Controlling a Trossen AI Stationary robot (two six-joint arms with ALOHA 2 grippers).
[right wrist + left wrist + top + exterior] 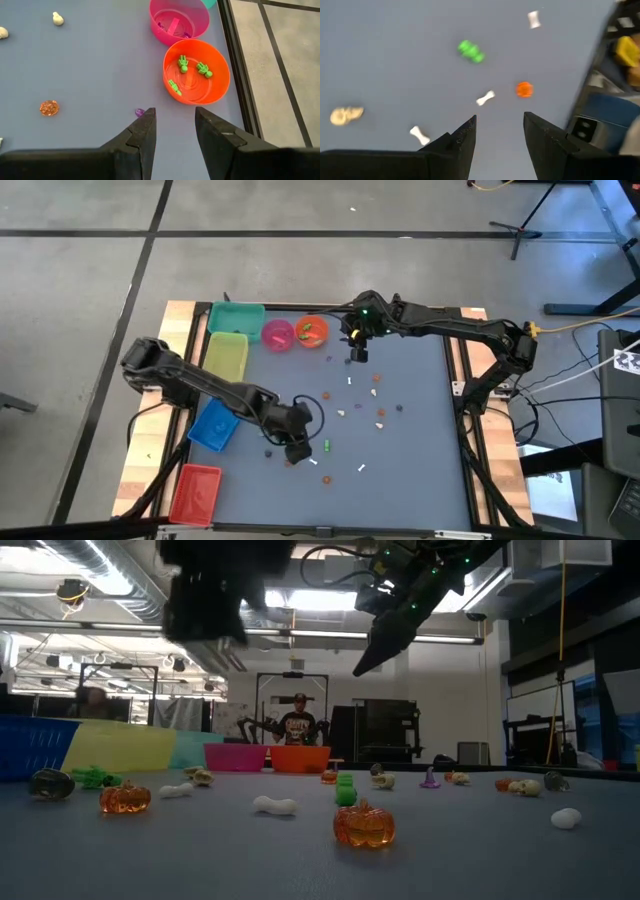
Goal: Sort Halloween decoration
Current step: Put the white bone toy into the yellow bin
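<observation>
The left gripper (500, 127) hangs with jaws spread and empty over a white bone trinket (485, 98) and an orange pumpkin (524, 89) on the bench (420, 460). The right gripper (174, 125), jaws likewise parted, hovers beside the orange bowl (220, 82) holding green trinkets (183, 63).

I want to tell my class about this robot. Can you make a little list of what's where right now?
left gripper: open, empty, up above the table near a white bone and an orange pumpkin
right gripper: open, empty, beside the orange bowl
orange bowl: holds three green trinkets
pink bowl: next to the orange bowl, holds purple bits
bins: teal, yellow, blue, red, along the table's left side
loose trinkets: spread over the middle of the table
</observation>
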